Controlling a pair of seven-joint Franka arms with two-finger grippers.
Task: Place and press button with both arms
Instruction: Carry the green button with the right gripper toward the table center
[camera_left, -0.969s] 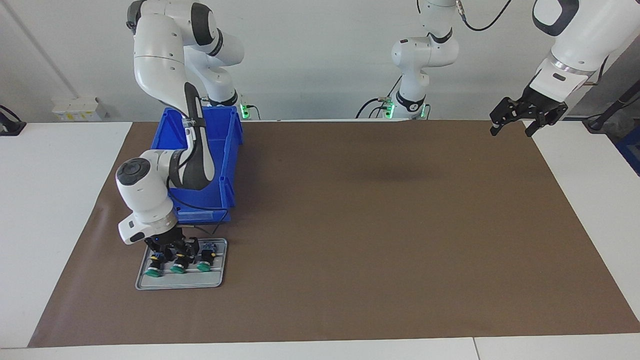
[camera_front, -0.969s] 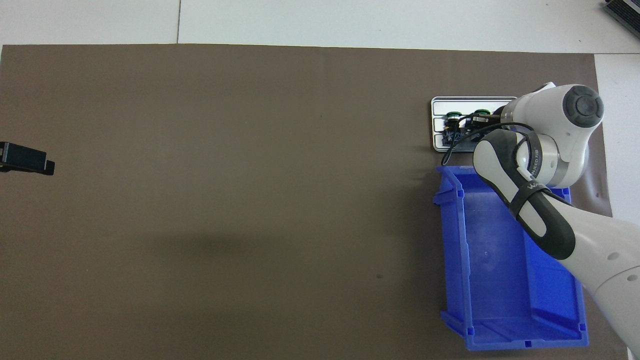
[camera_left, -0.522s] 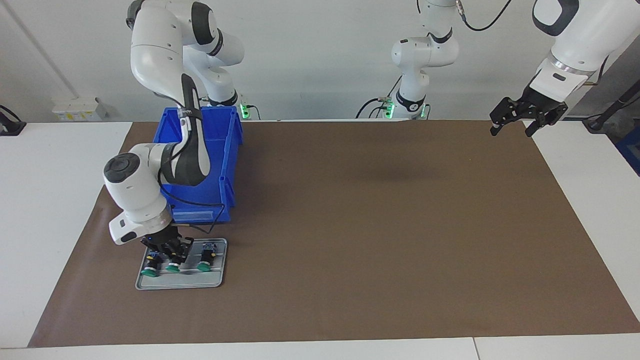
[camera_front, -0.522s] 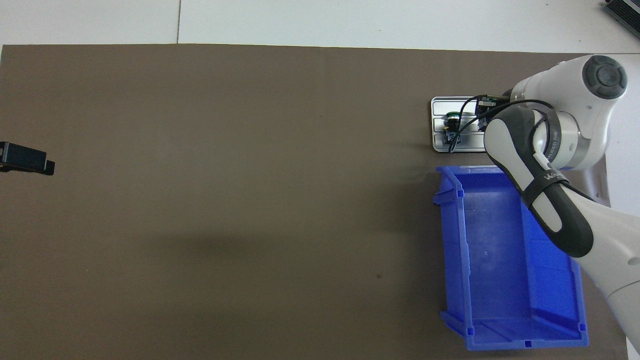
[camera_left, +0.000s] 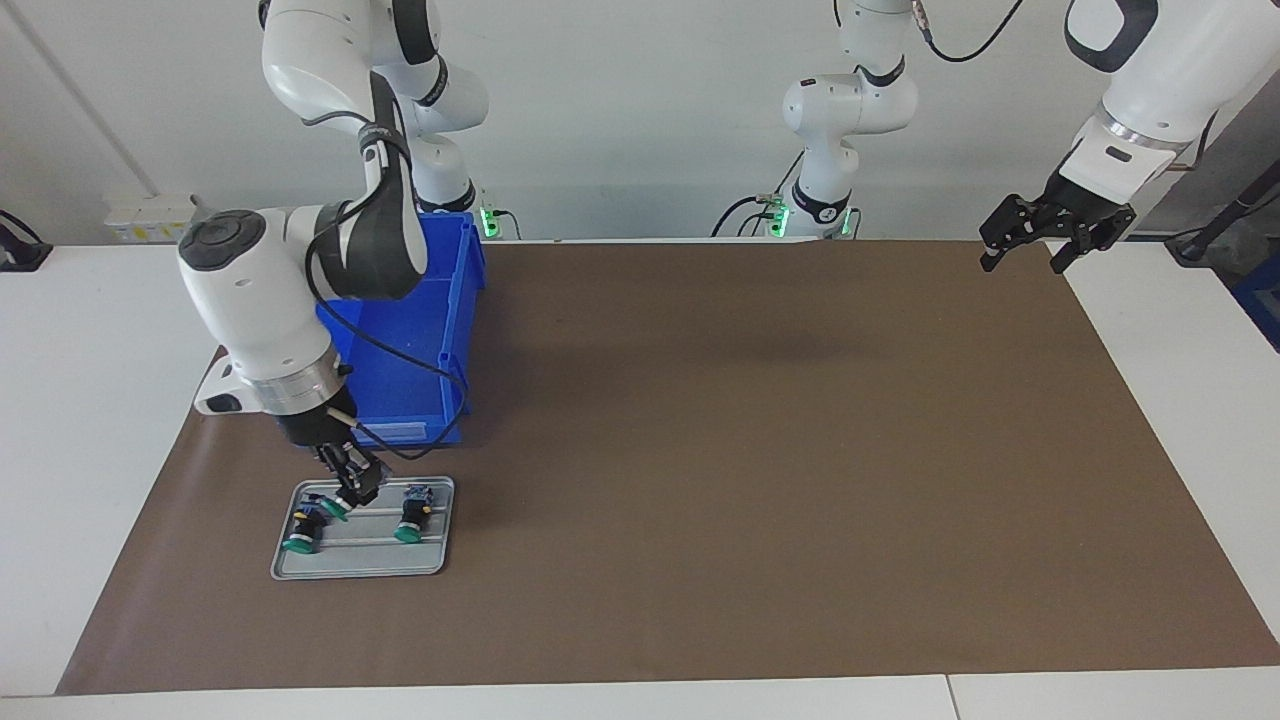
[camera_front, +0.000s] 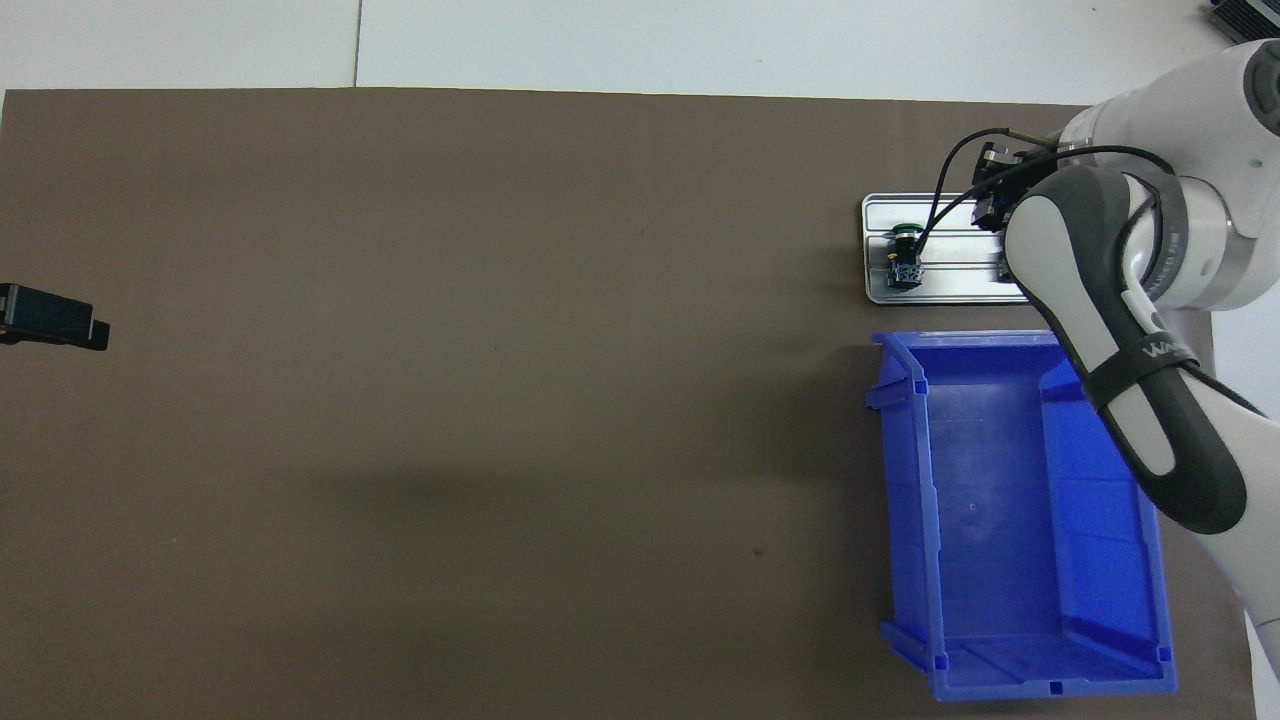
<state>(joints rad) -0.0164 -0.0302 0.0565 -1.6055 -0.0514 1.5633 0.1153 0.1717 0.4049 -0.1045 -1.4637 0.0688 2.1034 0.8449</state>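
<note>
My right gripper (camera_left: 352, 489) hangs well above the grey tray (camera_left: 360, 566), shut on a button (camera_left: 334, 508) whose green cap tilts downward. Two more buttons lie in the tray, one (camera_left: 301, 529) at the end toward the right arm and one (camera_left: 410, 520) at the end toward the left arm, with a gap between them. In the overhead view the right arm covers much of the tray (camera_front: 940, 292); one button (camera_front: 906, 256) shows there. My left gripper (camera_left: 1030, 246) waits open in the air over the mat's edge at the left arm's end of the table.
A blue bin (camera_left: 425, 330) stands on the brown mat between the tray and the right arm's base, seen from above as an open box (camera_front: 1000, 520). The right arm's cable loops over the tray. The rest of the mat (camera_left: 760, 450) is bare.
My right gripper has shut on the middle button and lifted it off the tray, and its wrist has risen. The left arm has not moved.
</note>
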